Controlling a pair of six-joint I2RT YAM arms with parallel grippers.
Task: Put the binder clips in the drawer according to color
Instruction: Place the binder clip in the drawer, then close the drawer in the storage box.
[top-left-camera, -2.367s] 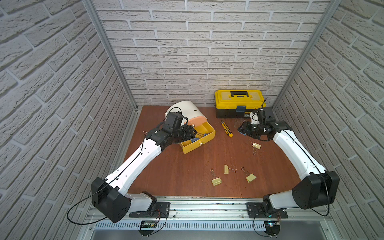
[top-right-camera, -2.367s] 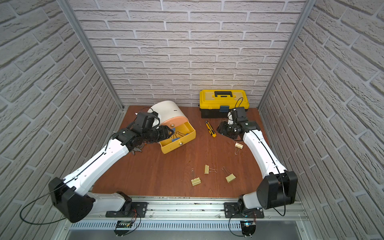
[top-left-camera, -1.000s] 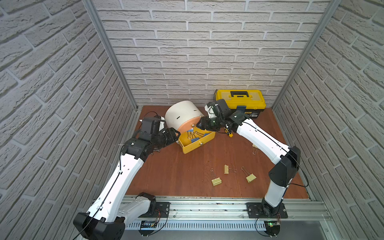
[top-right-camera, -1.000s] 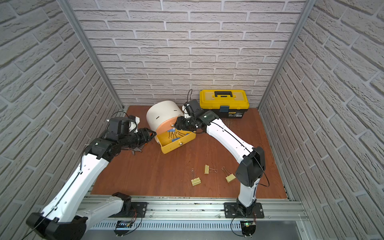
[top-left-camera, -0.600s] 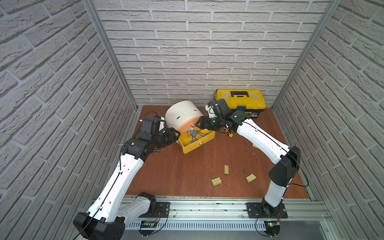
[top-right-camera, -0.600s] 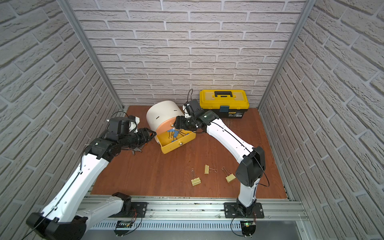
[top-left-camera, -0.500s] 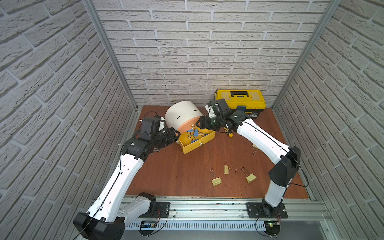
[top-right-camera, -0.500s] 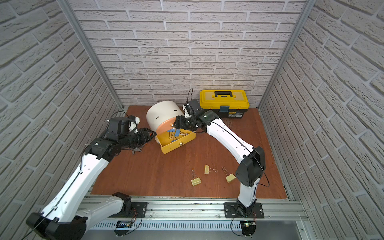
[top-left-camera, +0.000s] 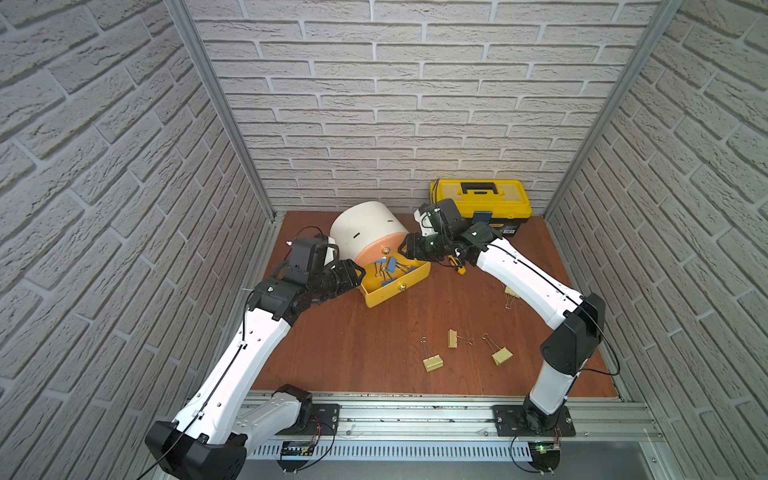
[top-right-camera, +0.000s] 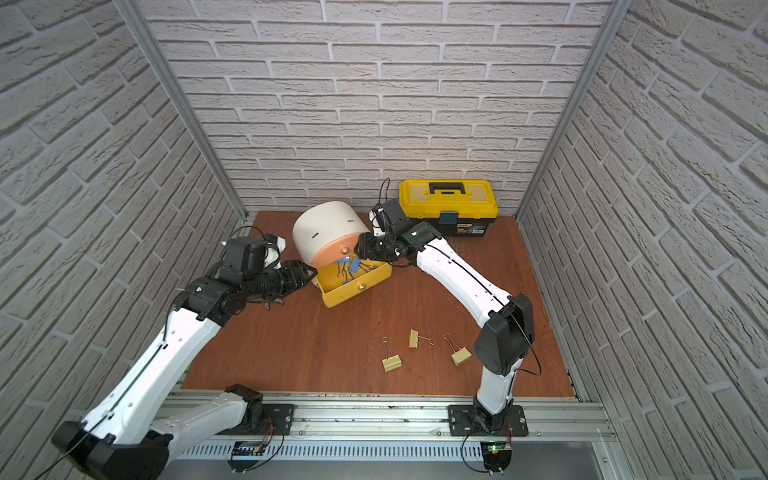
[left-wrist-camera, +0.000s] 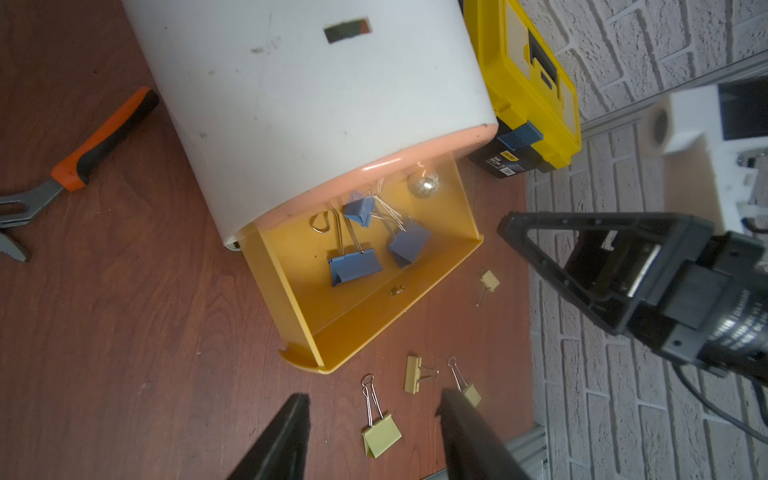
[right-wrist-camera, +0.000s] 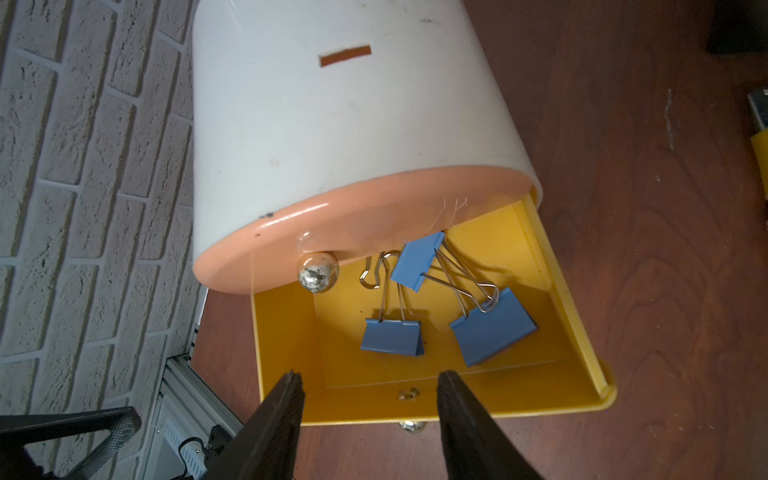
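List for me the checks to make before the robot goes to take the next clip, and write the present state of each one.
1. Right gripper free: ok, jaws apart, nothing between them.
2. Left gripper free: ok, jaws apart, nothing held.
3. Yellow drawer open: ok, pulled out.
4. One colour only inside it: ok, four blue clips.
5. All clips put away: not ok, four pale yellow clips lie on the table.
6. Peach drawer open for another colour: not ok, shut.
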